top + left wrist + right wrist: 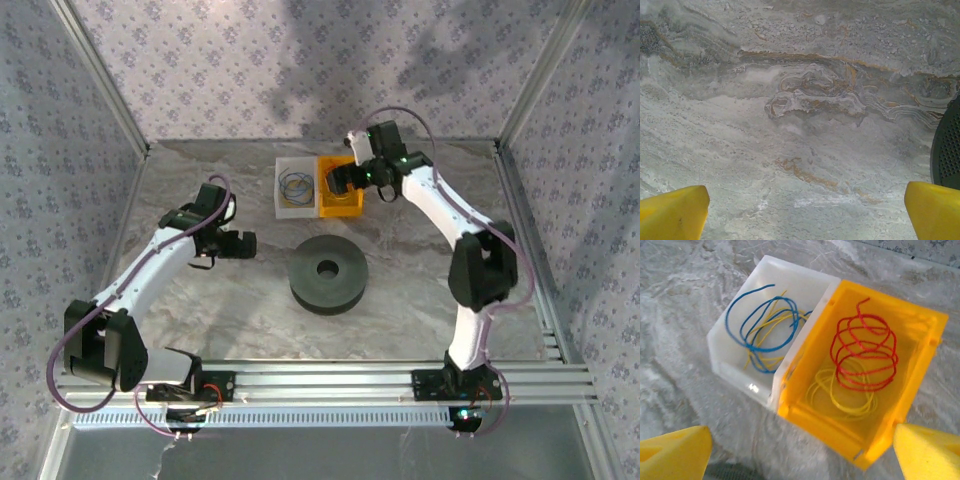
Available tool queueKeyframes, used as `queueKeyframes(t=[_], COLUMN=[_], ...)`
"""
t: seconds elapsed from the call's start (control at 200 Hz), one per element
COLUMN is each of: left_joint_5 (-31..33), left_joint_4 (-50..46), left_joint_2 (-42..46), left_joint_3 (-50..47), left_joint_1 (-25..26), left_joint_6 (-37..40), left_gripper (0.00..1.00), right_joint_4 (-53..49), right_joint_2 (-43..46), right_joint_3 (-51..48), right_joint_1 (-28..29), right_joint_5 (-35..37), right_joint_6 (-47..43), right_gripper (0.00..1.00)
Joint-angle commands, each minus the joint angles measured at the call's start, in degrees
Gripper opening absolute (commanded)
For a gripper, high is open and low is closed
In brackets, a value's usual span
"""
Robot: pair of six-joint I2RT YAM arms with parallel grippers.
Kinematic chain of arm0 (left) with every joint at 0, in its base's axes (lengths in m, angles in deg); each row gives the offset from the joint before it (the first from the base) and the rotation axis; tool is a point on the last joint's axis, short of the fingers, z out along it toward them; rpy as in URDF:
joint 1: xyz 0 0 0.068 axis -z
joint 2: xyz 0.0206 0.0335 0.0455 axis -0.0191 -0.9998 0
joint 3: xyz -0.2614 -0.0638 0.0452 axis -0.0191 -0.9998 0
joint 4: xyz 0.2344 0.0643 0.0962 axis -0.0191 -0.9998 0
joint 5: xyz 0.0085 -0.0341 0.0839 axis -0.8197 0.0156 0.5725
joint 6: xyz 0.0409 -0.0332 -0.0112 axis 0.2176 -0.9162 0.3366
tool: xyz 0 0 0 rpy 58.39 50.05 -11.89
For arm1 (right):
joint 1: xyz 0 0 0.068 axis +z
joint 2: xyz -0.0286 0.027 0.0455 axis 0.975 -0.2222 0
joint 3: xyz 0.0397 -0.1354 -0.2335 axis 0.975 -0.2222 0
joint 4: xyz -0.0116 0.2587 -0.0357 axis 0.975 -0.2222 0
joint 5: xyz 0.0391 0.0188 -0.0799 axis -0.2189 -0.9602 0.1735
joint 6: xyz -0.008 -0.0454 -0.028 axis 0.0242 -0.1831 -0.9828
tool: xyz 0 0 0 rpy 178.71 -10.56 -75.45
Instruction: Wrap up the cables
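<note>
Left claw and right claw gape empty; grabbing the red cable may snag the yellow loop touching it.

A white bin and a yellow bin stand touching, side by side, on the marbled desk. The white one holds loose blue wire loops tangled with yellow wire loops. A thick black spool lies flat, apart from both bins.
</note>
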Motion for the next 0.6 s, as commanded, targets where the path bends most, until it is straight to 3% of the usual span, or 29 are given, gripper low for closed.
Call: queueKeyframes(t=[0.0,0.16,0.595], left_joint_5=[-0.6,-1.2,-1.5], left_joint_4=[-1.7,-1.4,-1.9], left_joint_2=[-0.3,-0.7,-0.8], left_joint_3=[2.1,1.9,2.1], left_joint_1=[0.3,0.3,0.2], left_joint_6=[1.0,1.3,1.8], left_gripper=[1.0,1.0,1.0], right_joint_4=[-2.3,-1.2,1.3], right_joint_2=[-6.4,-15.4,-27.7], right_joint_3=[8.9,18.5,29.0], right_joint_1=[0.0,0.0,-0.3], right_joint_5=[1.2,2.5,4.8], right_joint_6=[-3.4,-4.2,-4.7], right_gripper=[0.92,0.82,0.62])
